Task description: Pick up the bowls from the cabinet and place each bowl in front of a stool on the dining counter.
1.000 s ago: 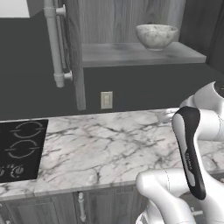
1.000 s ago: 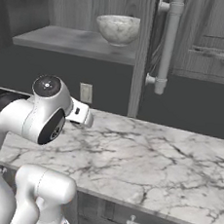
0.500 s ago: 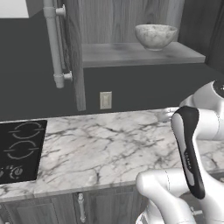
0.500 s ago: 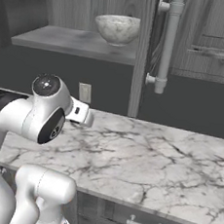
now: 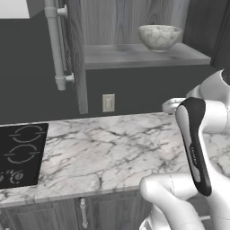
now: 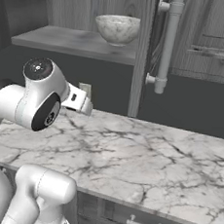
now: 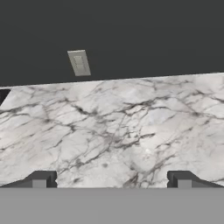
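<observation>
I have the gripper [image 7: 111, 180] spread fully wide, nothing between its tips, looking along the marble worktop [image 7: 113, 127] toward a wall outlet [image 7: 78, 62] on the dark backsplash. Marbled stone-look bowl [image 5: 159, 37] sits upright on the grey inner shelf [image 5: 134, 55] of the open wall cabinet [image 6: 71, 4], above the worktop. Cabinet door [image 5: 76, 54] stands open, edge toward me, with a long cylindrical metal handle [image 5: 55, 42]. Black cooktop [image 5: 20, 153] is at the worktop's left end. The bowl is well apart from the arm.
</observation>
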Tool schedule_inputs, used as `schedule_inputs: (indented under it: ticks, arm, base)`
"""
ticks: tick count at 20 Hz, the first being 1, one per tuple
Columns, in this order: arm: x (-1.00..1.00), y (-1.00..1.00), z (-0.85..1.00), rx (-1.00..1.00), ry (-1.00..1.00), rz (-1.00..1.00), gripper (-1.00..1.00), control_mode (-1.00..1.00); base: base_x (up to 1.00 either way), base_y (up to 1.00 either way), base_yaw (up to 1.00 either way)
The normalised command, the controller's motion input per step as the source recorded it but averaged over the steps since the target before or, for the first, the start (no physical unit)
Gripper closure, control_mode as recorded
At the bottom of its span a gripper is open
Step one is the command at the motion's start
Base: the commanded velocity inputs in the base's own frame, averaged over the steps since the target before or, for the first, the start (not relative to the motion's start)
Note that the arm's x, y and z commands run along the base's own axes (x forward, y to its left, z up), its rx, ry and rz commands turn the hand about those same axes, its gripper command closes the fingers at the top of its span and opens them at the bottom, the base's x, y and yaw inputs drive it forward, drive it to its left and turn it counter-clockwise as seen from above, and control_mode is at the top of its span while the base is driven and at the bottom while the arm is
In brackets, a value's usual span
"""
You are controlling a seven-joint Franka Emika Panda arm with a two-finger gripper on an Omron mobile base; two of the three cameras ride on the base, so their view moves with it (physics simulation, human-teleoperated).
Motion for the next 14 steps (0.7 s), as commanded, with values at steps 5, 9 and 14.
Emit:
schedule_inputs:
  ticks: [5, 9, 14]
  arm:
    - [0.13, 0.00, 0.68, 0.00, -0.04, -0.06, -1.00, -1.00]
    - [0.16, 0.00, 0.68, 0.00, -0.05, -0.06, -1.00, -1.00]
    - [0.20, 0.00, 0.47, -0.01, -0.16, -0.11, -1.00, -1.00]
  base:
    - [0.00, 0.00, 0.00]
    - [0.00, 0.00, 0.00]
    - [0.00, 0.00, 0.00]
